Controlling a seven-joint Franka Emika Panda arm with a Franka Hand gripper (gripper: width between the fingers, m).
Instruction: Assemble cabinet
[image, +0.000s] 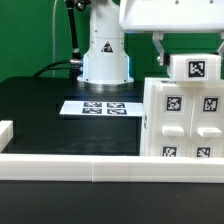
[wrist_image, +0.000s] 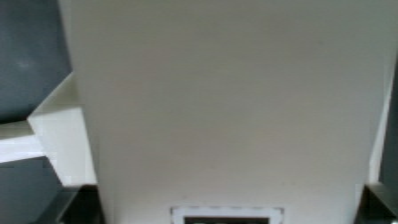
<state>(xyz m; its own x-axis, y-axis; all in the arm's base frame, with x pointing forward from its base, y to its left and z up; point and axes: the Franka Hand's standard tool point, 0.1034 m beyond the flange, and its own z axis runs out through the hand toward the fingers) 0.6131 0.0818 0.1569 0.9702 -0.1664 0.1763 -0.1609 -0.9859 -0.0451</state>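
Observation:
The white cabinet body (image: 182, 118) stands on the black table at the exterior view's right, its near face showing several square tags. A smaller white cabinet panel (image: 195, 67) with one tag sits at the body's top edge. My gripper (image: 190, 50) comes down from above with a dark finger (image: 158, 45) on each side of this panel. In the wrist view the panel (wrist_image: 222, 100) fills the picture between my gripper's (wrist_image: 222, 208) dark fingers (wrist_image: 64, 205), with its tag at the frame edge. The jaws look closed against the panel's sides.
The marker board (image: 98, 107) lies flat on the table in front of the arm's white base (image: 105, 55). A low white border rail (image: 70, 166) runs along the near edge and up the exterior view's left. Another white part (wrist_image: 54, 130) shows beside the panel in the wrist view.

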